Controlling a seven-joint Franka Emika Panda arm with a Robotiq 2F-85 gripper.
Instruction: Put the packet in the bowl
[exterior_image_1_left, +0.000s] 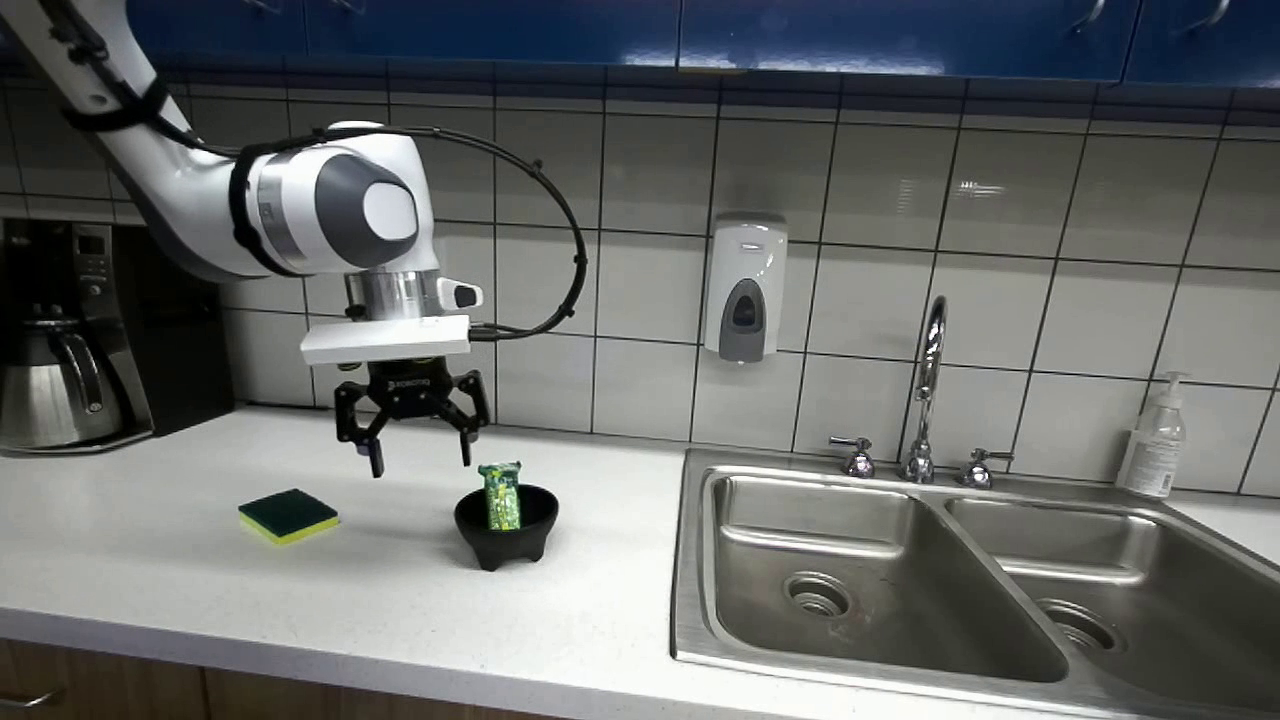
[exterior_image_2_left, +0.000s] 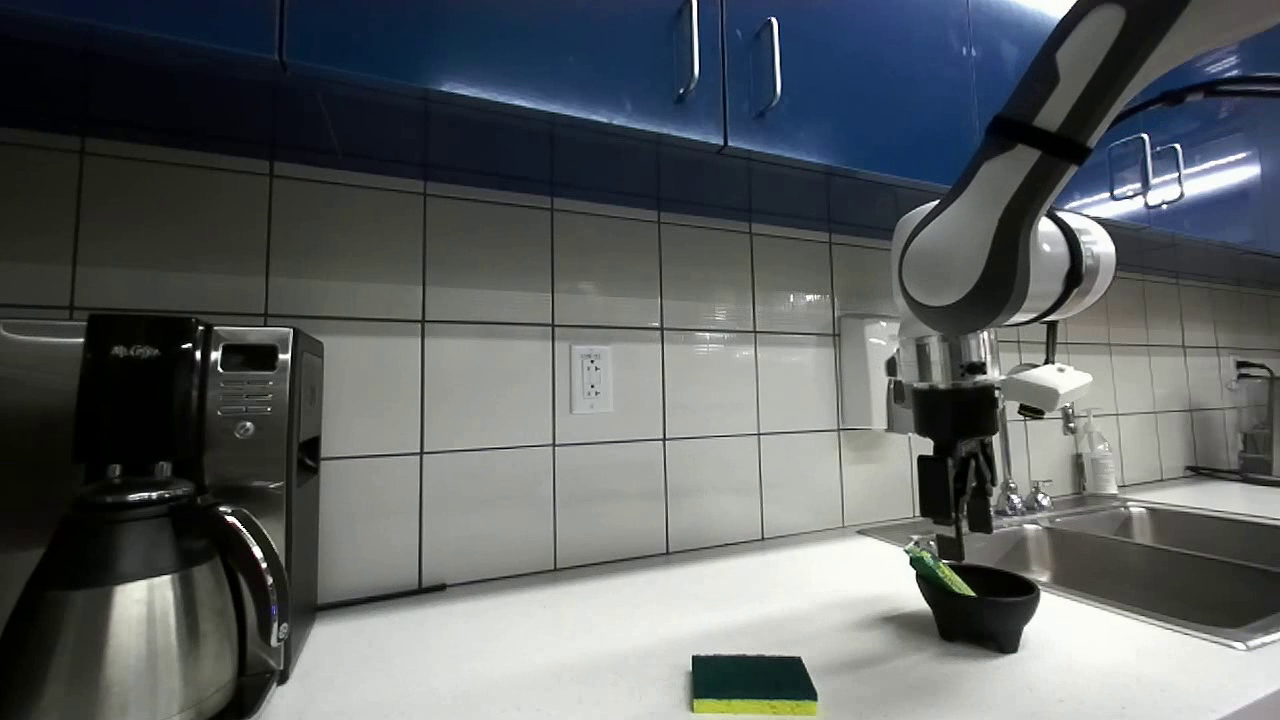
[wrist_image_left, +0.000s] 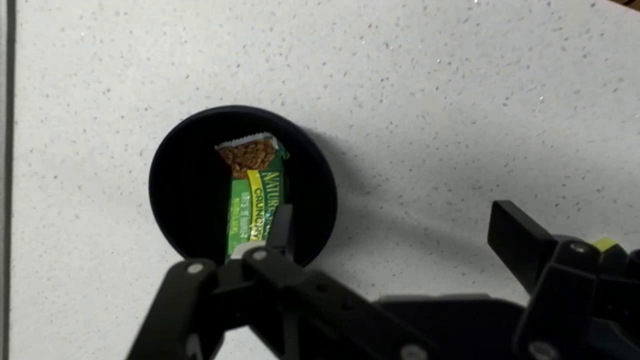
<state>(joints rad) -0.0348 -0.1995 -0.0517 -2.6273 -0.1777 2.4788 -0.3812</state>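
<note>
A sponge (exterior_image_1_left: 289, 515) lies between coffee maker (exterior_image_1_left: 125, 330) and sink (exterior_image_1_left: 990, 570).

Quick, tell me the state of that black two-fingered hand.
Hand: open, holding nothing; the slim green printed packet sits tilted in the round black bowl.

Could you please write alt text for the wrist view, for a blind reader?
A green packet rests in a round black bowl on a speckled white counter. Open jaws across the lower part partly hide the packet.
</note>
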